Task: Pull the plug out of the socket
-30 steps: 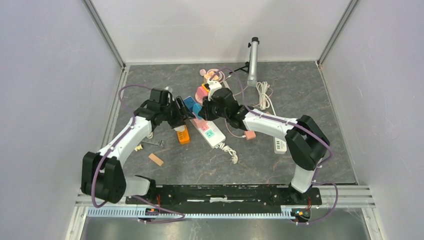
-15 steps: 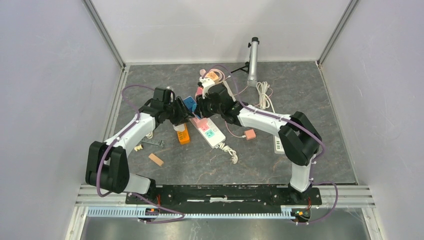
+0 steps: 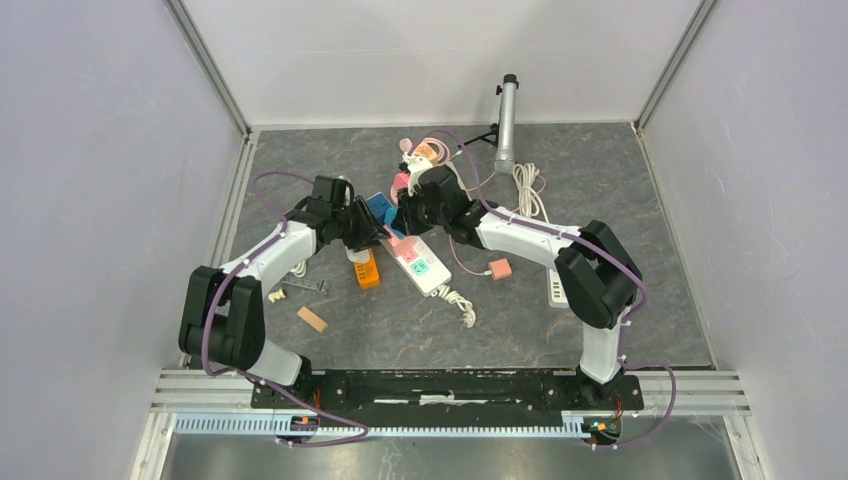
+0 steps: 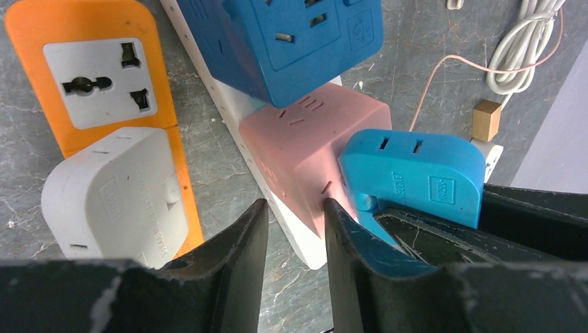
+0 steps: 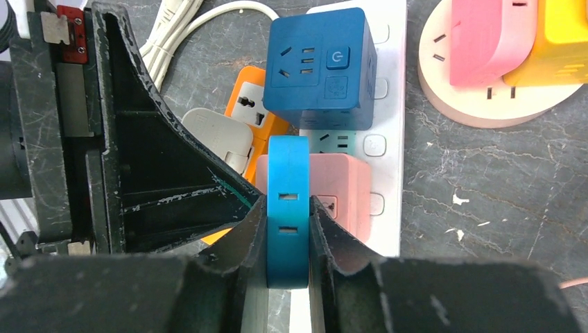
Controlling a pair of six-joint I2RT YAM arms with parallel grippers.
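Light-blue plastic marks the plug, which is clenched across its two broad faces by the jaws of the right gripper. The plug is pressed against the side face of a pink socket cube and, as far as can be judged, is not yet drawn out. That cube stands on a white power strip lying on the table, just beside a dark-blue cube. The jaws of the left gripper are parted a little with nothing held between them, and their tips are set at the near lower edge of the pink cube. For the step to be done well, the plug should be drawn straight back along the line of its pins, away from the pink face, without twisting or levering. The clench should be held firm so that the smooth faces are not let slip. Because the pink cube is itself only plugged into the strip, it could be dragged off with the plug. It is therefore best pinned down by the left gripper while the pull is made, and the pull is best begun slowly.
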